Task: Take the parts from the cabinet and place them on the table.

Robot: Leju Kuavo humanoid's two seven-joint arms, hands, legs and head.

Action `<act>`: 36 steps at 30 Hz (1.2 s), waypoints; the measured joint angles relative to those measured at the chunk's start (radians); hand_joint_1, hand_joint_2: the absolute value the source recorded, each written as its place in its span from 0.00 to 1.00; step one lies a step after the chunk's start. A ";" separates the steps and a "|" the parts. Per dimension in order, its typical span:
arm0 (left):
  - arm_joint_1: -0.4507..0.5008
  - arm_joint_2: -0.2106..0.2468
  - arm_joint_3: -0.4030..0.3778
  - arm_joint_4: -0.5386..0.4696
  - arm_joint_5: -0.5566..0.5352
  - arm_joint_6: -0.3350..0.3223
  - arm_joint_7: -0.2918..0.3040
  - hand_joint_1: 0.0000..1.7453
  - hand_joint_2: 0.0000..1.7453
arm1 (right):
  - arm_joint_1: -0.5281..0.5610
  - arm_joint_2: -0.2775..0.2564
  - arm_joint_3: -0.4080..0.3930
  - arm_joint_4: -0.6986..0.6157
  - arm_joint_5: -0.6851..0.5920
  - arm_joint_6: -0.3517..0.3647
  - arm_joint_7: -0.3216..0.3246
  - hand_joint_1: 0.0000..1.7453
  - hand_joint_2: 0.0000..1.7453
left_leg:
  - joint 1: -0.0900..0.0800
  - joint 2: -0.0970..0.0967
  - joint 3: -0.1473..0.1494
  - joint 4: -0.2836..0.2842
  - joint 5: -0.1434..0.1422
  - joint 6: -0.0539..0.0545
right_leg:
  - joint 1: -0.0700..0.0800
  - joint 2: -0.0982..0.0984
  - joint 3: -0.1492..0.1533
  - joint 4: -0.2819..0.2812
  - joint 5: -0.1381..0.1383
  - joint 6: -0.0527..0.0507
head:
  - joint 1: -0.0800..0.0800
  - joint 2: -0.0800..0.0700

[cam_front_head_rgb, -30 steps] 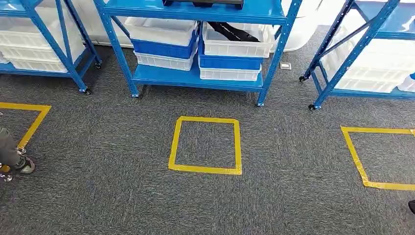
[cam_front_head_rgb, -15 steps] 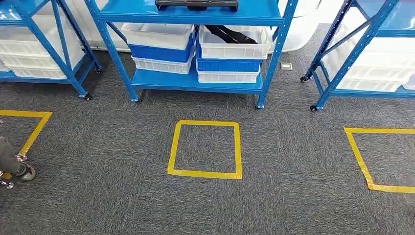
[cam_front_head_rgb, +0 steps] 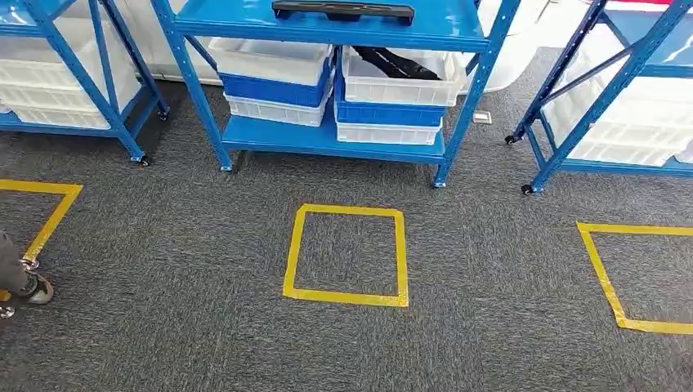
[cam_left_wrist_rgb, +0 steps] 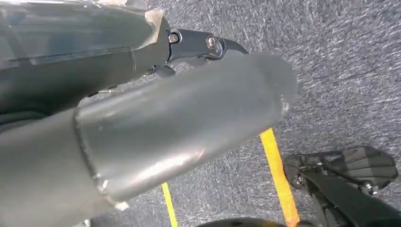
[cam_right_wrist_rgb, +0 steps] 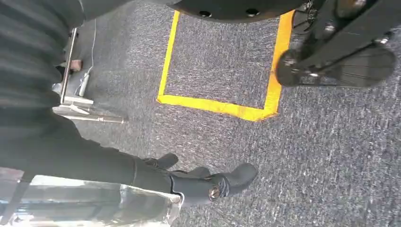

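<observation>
Straight ahead of you stands the blue shelving rack on castors, on grey carpet. On its upper shelf lies a long black part. On the lower shelf sit two stacks of crates: the left stack is white over blue over white, and the right stack is the same, with a black part lying in its top white crate. A yellow tape square marks the carpet in front of the rack, with parts of other yellow squares far left and far right. More blue racks with white crates stand on either side. A person's shoe shows at the left edge.

Your left hand hangs over the carpet; you cannot tell from its wrist view how its fingers lie, as a grey cover hides most of them. Your right hand also hangs over the carpet, its dark fingers loosely apart and holding nothing.
</observation>
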 joint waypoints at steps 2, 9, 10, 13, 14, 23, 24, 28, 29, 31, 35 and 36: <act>0.000 -0.001 0.000 0.000 0.000 0.000 0.000 0.00 0.00 | 0.000 -0.002 0.001 0.000 0.000 0.000 0.000 0.00 1.00 | 0.000 -0.001 0.017 0.000 -0.013 -0.007 | 0.000 -0.002 0.073 -0.181 0.088 0.007 | 0.000 0.000; -0.004 0.001 0.000 -0.001 0.000 0.000 -0.001 0.00 0.00 | -0.002 0.001 0.003 0.000 0.000 0.000 0.000 0.00 1.00 | -0.002 0.004 0.017 0.035 -0.062 -0.046 | -0.004 -0.002 0.111 -0.221 0.094 -0.058 | -0.004 0.000; -0.004 0.000 0.000 -0.001 0.000 0.000 -0.001 0.00 0.00 | -0.002 0.001 0.003 0.000 0.000 0.000 0.000 0.00 1.00 | 0.001 0.004 -0.024 0.112 -0.101 -0.052 | -0.004 -0.002 0.115 -0.221 0.089 -0.065 | -0.004 0.000; -0.001 0.000 0.000 -0.001 0.000 0.000 -0.001 0.00 0.00 | -0.003 0.002 0.003 0.000 0.000 0.000 0.000 0.00 1.00 | 0.005 0.005 -0.157 0.314 -0.161 -0.064 | -0.002 -0.004 0.126 -0.220 0.077 -0.075 | -0.004 0.000; -0.001 0.000 0.000 -0.001 0.000 0.000 -0.001 0.00 0.00 | -0.002 0.001 0.003 0.000 0.000 0.000 0.000 0.00 1.00 | 0.007 0.006 -0.167 0.306 -0.133 -0.065 | -0.002 -0.003 0.132 -0.220 0.072 -0.073 | -0.003 0.000; -0.002 0.001 0.000 0.000 0.000 0.000 -0.001 0.00 0.00 | -0.006 0.004 0.003 0.000 0.000 0.000 0.000 0.00 1.00 | 0.000 0.004 -0.039 0.004 0.031 -0.017 | 0.020 0.001 0.168 -0.229 0.028 -0.028 | -0.001 0.000; -0.002 0.000 0.000 0.000 0.000 0.000 -0.001 0.00 0.00 | -0.005 0.003 0.003 -0.001 0.000 0.000 0.000 0.00 1.00 | 0.004 0.006 -0.031 -0.007 0.033 -0.013 | 0.005 -0.005 0.164 -0.202 0.021 -0.025 | -0.002 0.000; -0.003 0.001 0.001 0.000 0.000 0.000 -0.001 0.00 0.00 | -0.003 0.000 0.003 -0.001 0.002 0.000 0.000 0.00 1.00 | 0.004 0.007 -0.016 -0.010 0.018 0.000 | 0.005 -0.005 -0.006 0.076 -0.070 -0.028 | 0.004 0.000; -0.002 0.001 0.001 0.000 0.000 0.000 -0.001 0.00 0.00 | -0.001 0.000 0.003 -0.001 0.002 0.000 0.000 0.00 1.00 | 0.004 0.005 -0.009 -0.009 0.012 0.000 | 0.005 -0.005 -0.025 0.088 -0.059 -0.021 | 0.004 0.000; 0.000 -0.002 0.001 0.000 0.000 0.000 -0.001 0.00 0.00 | 0.000 -0.002 0.003 -0.001 0.002 0.000 0.000 0.00 1.00 | 0.005 0.000 0.010 -0.009 -0.002 -0.005 | 0.001 -0.005 0.009 -0.024 0.017 -0.001 | 0.004 0.000; 0.000 -0.005 0.001 0.000 0.000 0.002 -0.003 0.00 0.00 | -0.001 -0.004 0.003 -0.001 0.002 0.000 0.000 0.00 1.00 | -0.005 0.000 0.030 -0.008 -0.037 -0.028 | 0.002 -0.007 0.086 -0.206 0.101 -0.020 | 0.006 0.000; 0.000 -0.005 0.001 0.000 0.000 0.002 -0.003 0.00 0.00 | -0.002 -0.004 0.003 -0.001 0.002 0.000 0.000 0.00 1.00 | -0.004 0.000 0.034 -0.014 -0.038 -0.032 | 0.006 -0.007 0.086 -0.205 0.099 -0.028 | 0.002 0.000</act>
